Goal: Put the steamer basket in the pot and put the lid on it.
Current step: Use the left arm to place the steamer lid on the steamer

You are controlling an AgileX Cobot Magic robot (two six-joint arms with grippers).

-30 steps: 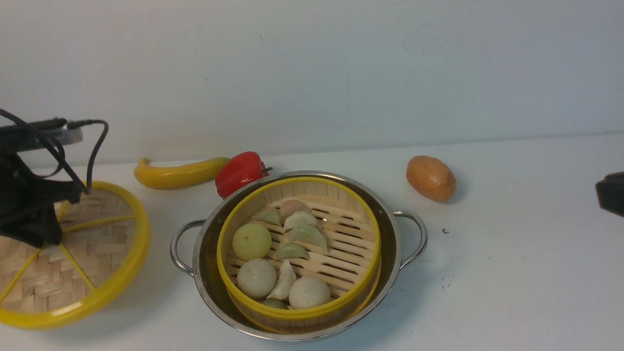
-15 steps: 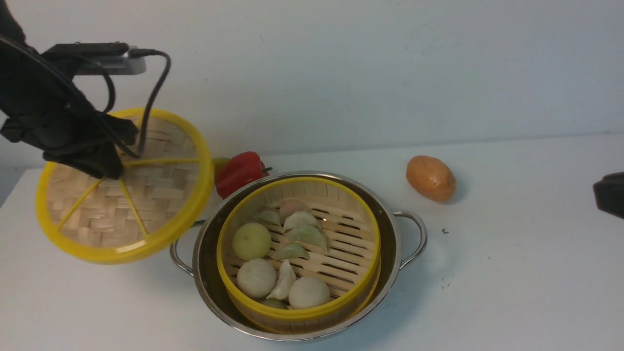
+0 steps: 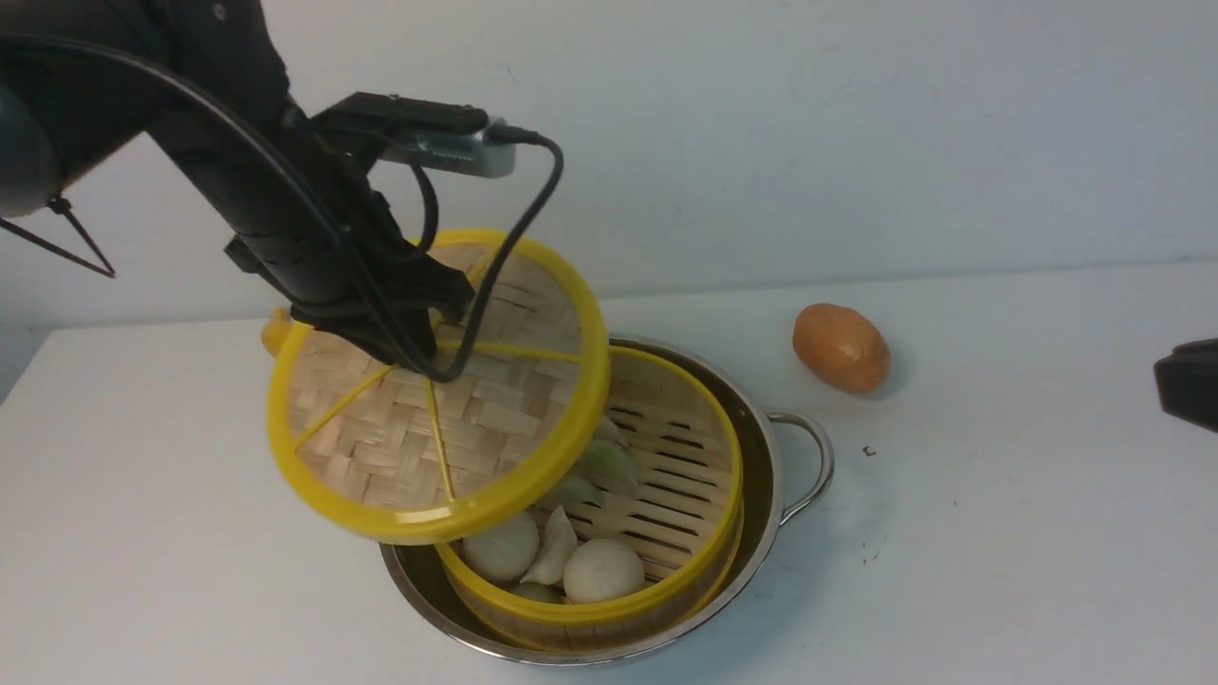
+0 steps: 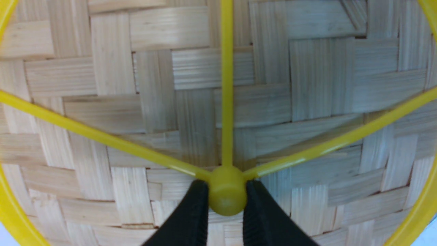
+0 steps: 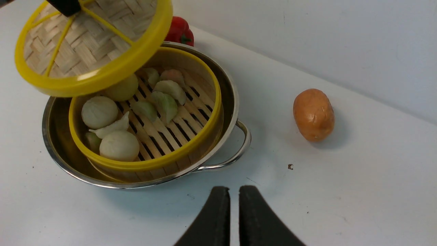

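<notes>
The steamer basket (image 3: 671, 457), yellow-rimmed with pale dumplings and buns on its slatted floor, sits inside the steel pot (image 3: 766, 518). The lid (image 3: 476, 428), a woven bamboo disc with a yellow rim and spokes, hangs tilted in the air over the pot's left half and hides part of the basket. My left gripper (image 4: 227, 186) is shut on the lid's yellow centre knob (image 4: 227, 196); in the front view it (image 3: 423, 354) comes down from the upper left. My right gripper (image 5: 234, 191) is shut and empty, high over the table to the pot's right.
An orange-brown potato (image 3: 841, 347) lies on the table right of the pot. A red pepper (image 5: 179, 30) sits behind the pot, near the wall. A banana's tip (image 3: 274, 333) shows behind the lid. The pot's right handle (image 3: 811, 457) sticks out sideways.
My left arm has lifted the lid off the table at the left and carried it up and to the right, over the pot. The right gripper has stayed put.
</notes>
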